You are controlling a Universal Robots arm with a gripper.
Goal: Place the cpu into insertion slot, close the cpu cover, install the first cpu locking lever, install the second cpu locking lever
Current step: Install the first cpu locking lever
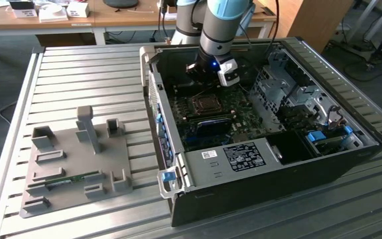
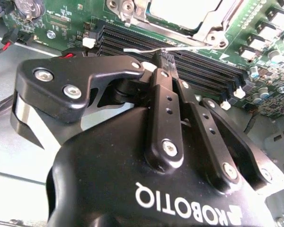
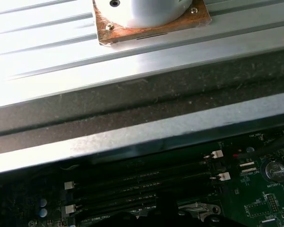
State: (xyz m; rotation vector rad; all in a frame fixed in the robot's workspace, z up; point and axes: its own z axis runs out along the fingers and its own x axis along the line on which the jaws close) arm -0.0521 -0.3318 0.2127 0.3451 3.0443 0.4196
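The cpu [image 2: 180, 9] shows its pale grey top inside the insertion slot [image 1: 206, 103] on the green board of the open computer case. The cpu cover [image 2: 210, 23] lies down around it as a metal frame. A thin silver locking lever [image 2: 137, 49] runs along the socket's edge, above the long black memory slots [image 2: 217, 71]. My gripper [image 2: 163, 59] is shut, its two black fingers pressed together with nothing between them. Its tips sit right at the lever; I cannot tell whether they touch. In the exterior view my gripper [image 1: 204, 78] hangs just behind the socket.
The case walls [image 1: 154, 99] and a metal drive cage [image 1: 290, 94] hem in the board. A grey fixture plate [image 1: 71, 164] holding a memory stick [image 1: 65, 181] lies on the slatted table at the exterior view's left. A coin battery [image 3: 273, 169] sits beside the memory slots [image 3: 142, 182].
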